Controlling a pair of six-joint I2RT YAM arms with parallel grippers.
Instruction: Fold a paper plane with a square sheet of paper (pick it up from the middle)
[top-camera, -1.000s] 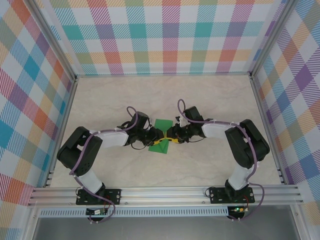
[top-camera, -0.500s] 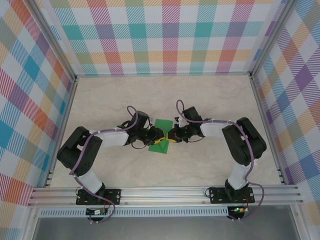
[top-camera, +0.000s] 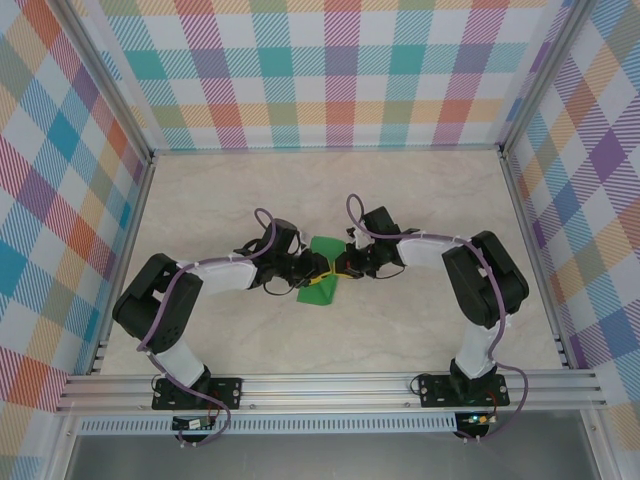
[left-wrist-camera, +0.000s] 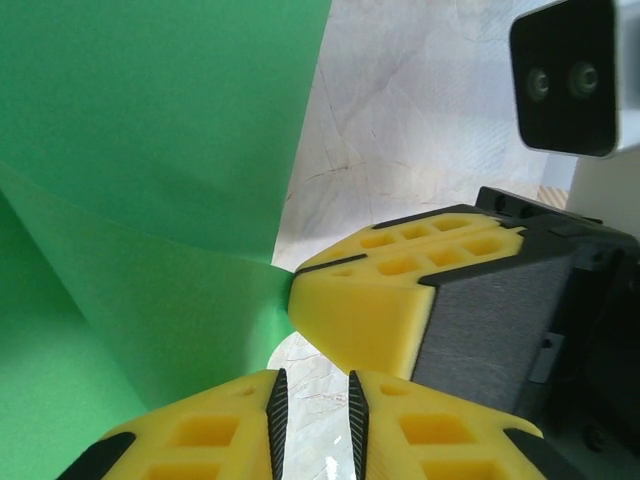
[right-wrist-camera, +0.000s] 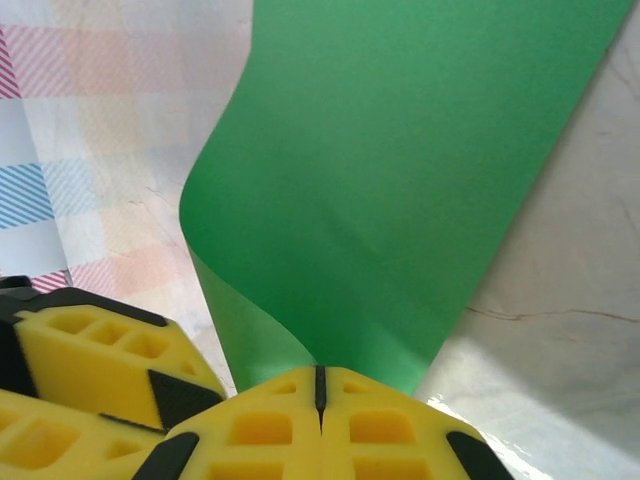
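The square sheet of paper (top-camera: 324, 250) is bright green and lies at the middle of the table, bent upward between the two grippers. My right gripper (top-camera: 338, 268) is shut on its edge. In the right wrist view the closed yellow fingers (right-wrist-camera: 320, 385) pinch the paper (right-wrist-camera: 400, 170), which curls up and over from them. My left gripper (top-camera: 316, 276) sits just left of that pinch. Its jaws (left-wrist-camera: 314, 400) stand slightly apart, with bare table showing through the gap and nothing held. The paper (left-wrist-camera: 150, 130) rises to their left, and the right gripper's fingers (left-wrist-camera: 390, 300) are right in front.
The marble-patterned tabletop (top-camera: 420, 200) is walled by plaid panels on three sides. An aluminium rail (top-camera: 330, 385) runs along the near edge by the arm bases. The right wrist camera housing (left-wrist-camera: 570, 75) hangs close above the right gripper.
The right gripper has shut on the paper's edge and shifted slightly left and away. The paper now bends upward between the grippers. The left gripper has barely moved.
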